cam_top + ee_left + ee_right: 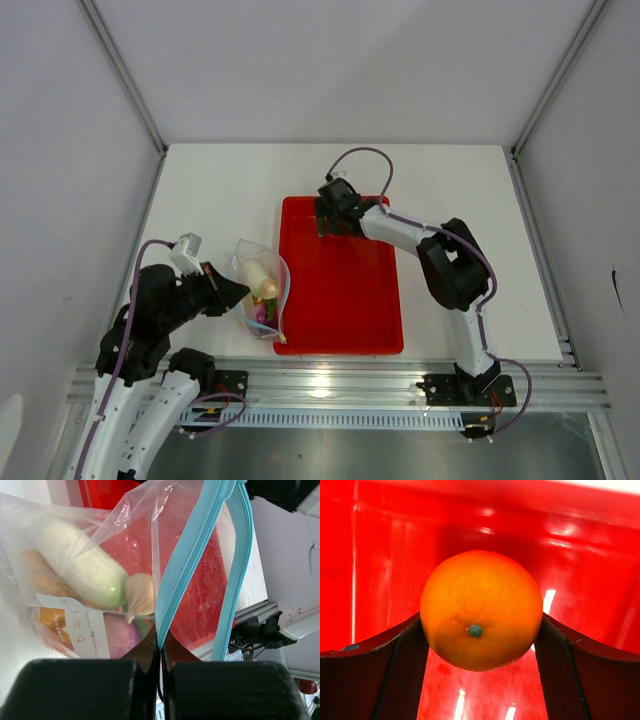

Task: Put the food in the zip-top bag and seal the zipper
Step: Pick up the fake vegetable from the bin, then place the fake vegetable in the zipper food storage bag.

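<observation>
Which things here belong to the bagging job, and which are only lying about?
Belong to the job: zip-top bag, its blue zipper, white radish, garlic, purple onion, orange in the right hand, left hand pinching the bag's mouth.

Only lying about: red tray, aluminium rail.

The clear bag (135,520), zipper (187,565) unsealed, holds radish (80,562) and garlic (140,595); orange (481,610) outside.

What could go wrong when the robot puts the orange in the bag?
The orange is round and the right gripper pinches only its sides, so it might slip and roll across the red tray. The left gripper holds the floppy zip-top bag by one spot on its zipper, so the mouth could sag and block the orange.
</observation>
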Robot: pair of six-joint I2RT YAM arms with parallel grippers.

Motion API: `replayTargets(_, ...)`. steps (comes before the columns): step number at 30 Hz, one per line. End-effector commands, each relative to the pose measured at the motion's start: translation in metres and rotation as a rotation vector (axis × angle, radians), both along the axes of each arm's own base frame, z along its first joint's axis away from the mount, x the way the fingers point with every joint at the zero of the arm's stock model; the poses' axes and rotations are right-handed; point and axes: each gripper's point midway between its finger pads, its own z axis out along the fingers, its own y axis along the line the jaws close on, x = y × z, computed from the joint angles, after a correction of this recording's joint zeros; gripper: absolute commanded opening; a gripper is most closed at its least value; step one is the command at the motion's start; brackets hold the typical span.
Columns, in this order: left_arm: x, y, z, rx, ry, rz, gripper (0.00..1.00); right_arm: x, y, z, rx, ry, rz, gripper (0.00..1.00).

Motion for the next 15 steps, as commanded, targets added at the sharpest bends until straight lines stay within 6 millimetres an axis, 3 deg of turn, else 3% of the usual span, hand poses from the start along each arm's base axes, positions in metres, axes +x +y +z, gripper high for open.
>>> replayTargets(1,0.001,0.000,0.003,0.006,-0.017,-0.005,0.01,-0.008,0.001,0.083,0.080,-0.155,-0.017,0.18)
replayTargets(3,0.001,0.000,0.003,0.005,-0.017,-0.008,0.01,-0.023,-0.004,0.094,0.078,-0.173,-0.010,0.18)
replayTargets(4,0.002,-0.001,0.002,0.005,-0.015,-0.008,0.01,-0.038,-0.003,0.115,0.092,-0.193,0.014,0.18)
replayTargets(6,0.003,-0.002,0.003,0.002,-0.019,-0.012,0.01,-0.053,-0.003,0.139,0.098,-0.228,0.035,0.18)
replayTargets(7,0.003,-0.002,0.005,0.000,-0.021,-0.015,0.01,-0.070,0.001,0.165,0.115,-0.265,0.075,0.18)
replayTargets(9,0.004,-0.003,0.004,-0.001,-0.021,-0.016,0.01,-0.090,0.005,0.186,0.123,-0.304,0.122,0.18)
replayTargets(10,0.005,-0.003,0.004,-0.001,-0.021,-0.016,0.01,-0.109,0.010,0.211,0.148,-0.344,0.166,0.18)
replayTargets(13,0.007,-0.004,0.005,-0.001,-0.026,-0.018,0.01,-0.144,0.018,0.240,0.192,-0.406,0.253,0.19)
replayTargets(14,0.007,-0.004,0.005,-0.003,-0.024,-0.019,0.00,-0.166,0.023,0.259,0.228,-0.441,0.303,0.20)
replayTargets(15,0.008,-0.005,0.005,-0.002,-0.025,-0.021,0.01,-0.177,0.024,0.263,0.242,-0.448,0.326,0.20)
